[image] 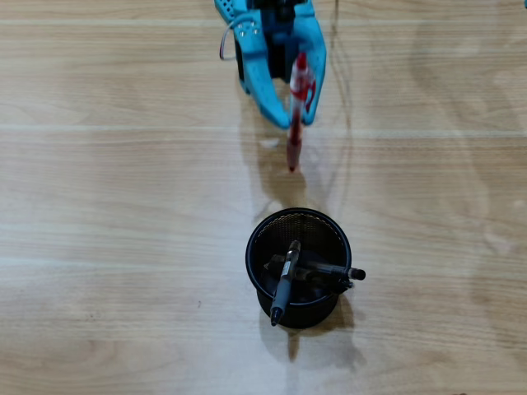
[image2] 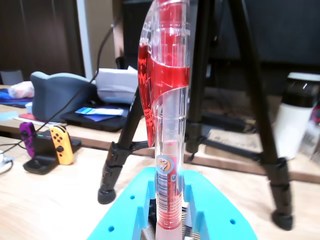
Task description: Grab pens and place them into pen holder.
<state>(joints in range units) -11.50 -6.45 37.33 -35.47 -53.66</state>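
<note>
My blue gripper [image: 293, 115] is at the top of the overhead view, shut on the red pen [image: 297, 111], which points down the picture toward the pen holder [image: 298, 267]. The holder is a round black mesh cup standing below the pen's tip, with a gap of bare table between them. Black pens [image: 285, 282] lean inside it and stick out over its rim. In the wrist view the red pen [image2: 167, 125] stands upright, its lower barrel clamped between the blue jaws [image2: 170, 225].
Light wooden table [image: 123, 206] all round the cup. In the wrist view a black tripod [image2: 270, 165] stands on the table beyond the gripper, with a white bottle [image2: 295, 115], game controllers [image2: 47, 142] and clutter behind.
</note>
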